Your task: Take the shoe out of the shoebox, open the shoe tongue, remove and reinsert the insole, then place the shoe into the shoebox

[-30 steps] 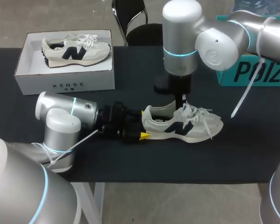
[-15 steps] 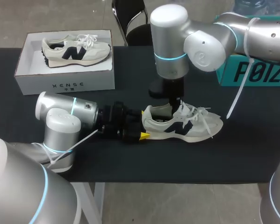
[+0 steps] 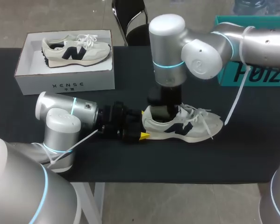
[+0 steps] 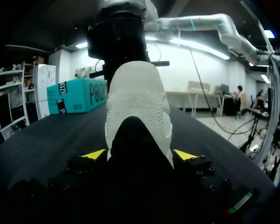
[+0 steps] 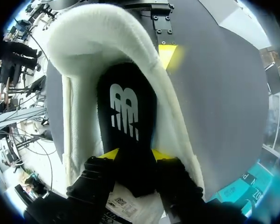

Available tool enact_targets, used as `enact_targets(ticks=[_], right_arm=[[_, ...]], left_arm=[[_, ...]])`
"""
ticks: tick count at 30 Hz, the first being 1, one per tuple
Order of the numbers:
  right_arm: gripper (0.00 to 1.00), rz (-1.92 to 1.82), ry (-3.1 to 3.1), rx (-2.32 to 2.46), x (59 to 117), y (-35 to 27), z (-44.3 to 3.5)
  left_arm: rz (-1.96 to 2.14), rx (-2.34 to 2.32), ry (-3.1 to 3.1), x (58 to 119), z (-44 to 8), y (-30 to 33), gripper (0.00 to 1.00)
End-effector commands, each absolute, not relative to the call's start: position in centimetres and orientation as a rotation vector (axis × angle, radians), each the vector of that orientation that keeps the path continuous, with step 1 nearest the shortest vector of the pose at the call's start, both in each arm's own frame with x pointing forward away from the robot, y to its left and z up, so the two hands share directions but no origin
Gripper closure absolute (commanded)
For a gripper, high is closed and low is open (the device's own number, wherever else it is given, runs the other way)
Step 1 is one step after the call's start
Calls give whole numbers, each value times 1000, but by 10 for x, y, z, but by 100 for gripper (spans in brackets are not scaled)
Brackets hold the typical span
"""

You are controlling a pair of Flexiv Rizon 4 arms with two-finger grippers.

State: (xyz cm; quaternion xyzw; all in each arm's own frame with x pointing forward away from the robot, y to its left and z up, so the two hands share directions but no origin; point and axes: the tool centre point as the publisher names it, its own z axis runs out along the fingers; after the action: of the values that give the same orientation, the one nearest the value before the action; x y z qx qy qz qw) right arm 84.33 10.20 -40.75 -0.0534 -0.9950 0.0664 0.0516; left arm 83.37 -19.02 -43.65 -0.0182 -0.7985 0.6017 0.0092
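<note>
Left jaws: closed on the heel of the shoe (image 3: pixel 184 125), with a yellow fingertip (image 4: pixel 94 154) pressed to each side of the cream heel. In the head view they sit just left of centre, in the lower half of the frame.
Right jaws: down inside the shoe's opening, pinching the black insole (image 5: pixel 128 116). A yellow fingertip (image 5: pixel 109 154) lies against each edge of it, and its white logo sits just ahead of the tips.
Shoe: upright on its sole on the counter (image 3: pixel 252 149), a little right of the frame's centre in the head view. The heel points left and the toe right, and the white laces (image 3: pixel 198 113) are loose over the forefoot.
Insole: inside the shoe, running along the cream lining, with its heel end toward the left jaws.
Left arm (image 3: pixel 60 112): enters from the lower left and lies low over the counter, its wrist pointing right at the heel.
Right arm (image 3: pixel 196 46): enters from the upper right, its wrist pointing straight down over the shoe's collar and hiding part of it.
Shoebox (image 3: pixel 65 85): white and open, in the upper left of the frame, well apart from the held shoe.
Second shoe (image 3: pixel 76 50): a matching one lying in the shoebox, toe to the right.
Teal box (image 3: pixel 266 74): in the upper right of the frame, partly behind the right arm.
</note>
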Motion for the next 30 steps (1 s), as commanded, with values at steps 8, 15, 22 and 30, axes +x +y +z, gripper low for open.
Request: enact_targets(ticks=[8, 15, 22, 30], right_arm=[[55, 181, -2996, -131, 834, 116, -464], [100, 190, -2974, -153, 823, 113, -461], [100, 203, -2985, -170, 822, 110, -446], [100, 198, -3022, -186, 824, 109, -417]], left_arm=[[1879, -57, -2494, 834, -439, -190, 100], [1879, -57, -2494, 834, -439, -190, 100], [1879, -57, -2494, 834, -439, -190, 100], [1879, -57, -2494, 834, -439, -190, 100]])
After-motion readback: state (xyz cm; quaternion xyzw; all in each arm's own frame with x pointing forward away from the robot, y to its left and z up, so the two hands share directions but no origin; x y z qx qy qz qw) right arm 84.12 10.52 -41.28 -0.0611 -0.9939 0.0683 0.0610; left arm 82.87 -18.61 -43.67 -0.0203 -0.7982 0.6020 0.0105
